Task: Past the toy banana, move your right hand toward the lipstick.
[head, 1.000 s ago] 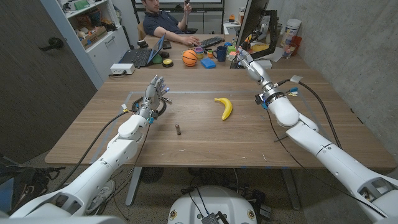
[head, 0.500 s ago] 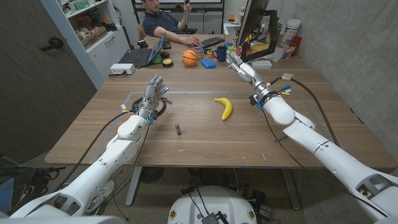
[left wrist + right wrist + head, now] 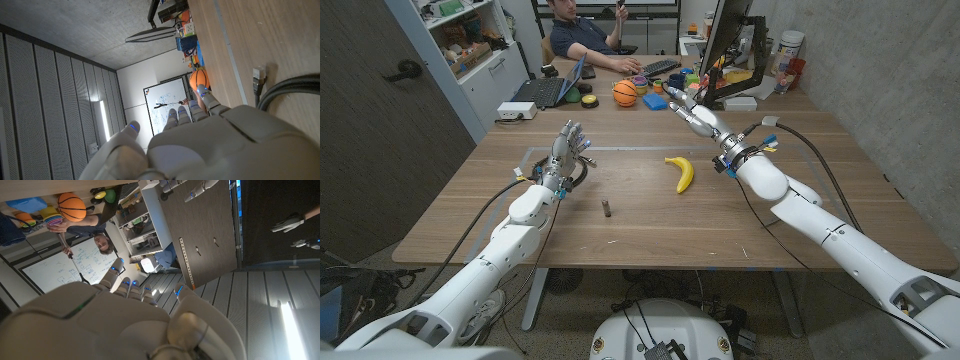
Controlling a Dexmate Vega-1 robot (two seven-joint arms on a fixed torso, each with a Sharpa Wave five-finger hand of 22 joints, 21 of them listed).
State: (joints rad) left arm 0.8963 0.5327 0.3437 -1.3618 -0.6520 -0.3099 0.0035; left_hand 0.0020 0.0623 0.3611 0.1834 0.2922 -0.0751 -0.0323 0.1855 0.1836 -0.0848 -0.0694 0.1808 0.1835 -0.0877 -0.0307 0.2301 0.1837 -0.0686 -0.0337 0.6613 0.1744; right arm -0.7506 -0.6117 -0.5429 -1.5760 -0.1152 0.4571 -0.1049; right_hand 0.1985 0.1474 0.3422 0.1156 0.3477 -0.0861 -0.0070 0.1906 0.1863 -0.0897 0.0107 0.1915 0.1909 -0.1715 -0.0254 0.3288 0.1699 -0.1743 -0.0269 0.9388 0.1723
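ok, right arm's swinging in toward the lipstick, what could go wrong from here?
1. The right robot hand is beyond the banana; the forearm could sweep it while crossing.
2. The lipstick is small and could be knocked away.
3. The left robot hand stands near the lipstick, so the two could crowd.

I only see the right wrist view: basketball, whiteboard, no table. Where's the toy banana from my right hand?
Observer: The toy banana lies on the table, nearer the robot than your right hand.
Operator: And the lipstick?
Observer: The lipstick lies even nearer, to the banana's left, apart from it.
Operator: Left hand in the way?
Observer: No, the left hand is further left, holding nothing.
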